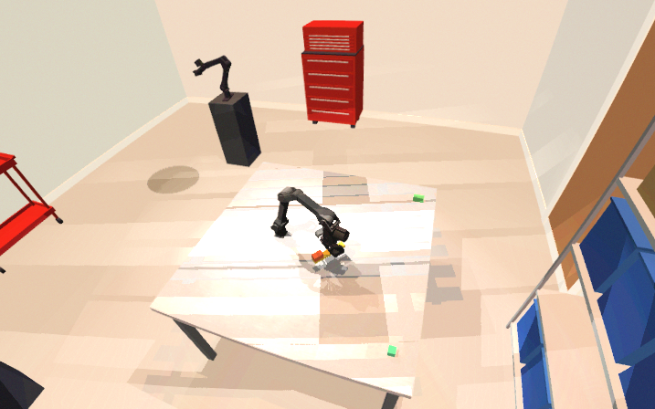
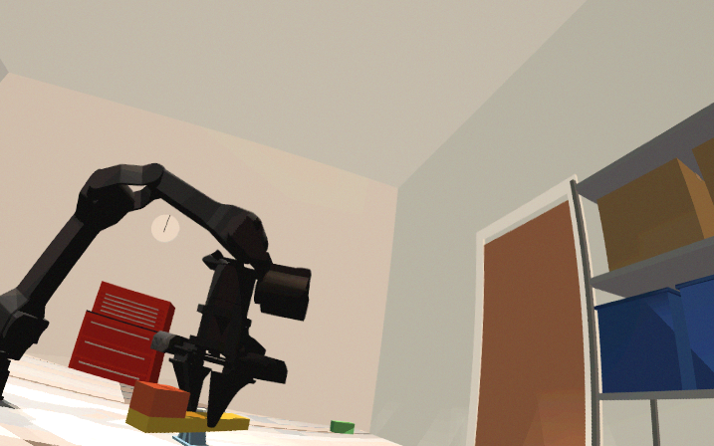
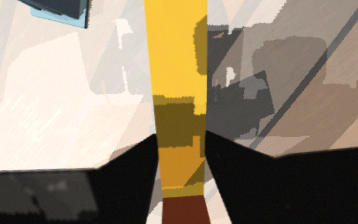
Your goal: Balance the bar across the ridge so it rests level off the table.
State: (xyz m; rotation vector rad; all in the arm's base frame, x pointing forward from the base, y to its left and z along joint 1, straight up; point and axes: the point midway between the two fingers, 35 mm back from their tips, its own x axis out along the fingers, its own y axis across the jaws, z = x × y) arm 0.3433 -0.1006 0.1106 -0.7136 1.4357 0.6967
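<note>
The yellow bar carries an orange-red block on one end. My gripper is shut on the bar, one finger on each side, between the block and the bar's bare end. The bar is held above the table and looks roughly level in the exterior view. The light blue ridge shows below the bar in the exterior view, but the wrist view shows it off to the bar's left, near the top edge. Most of the ridge is hidden or cut off.
One green block lies at the table's far right corner. Another green block lies near the front right corner. The arm's base stands on the table, left of the bar.
</note>
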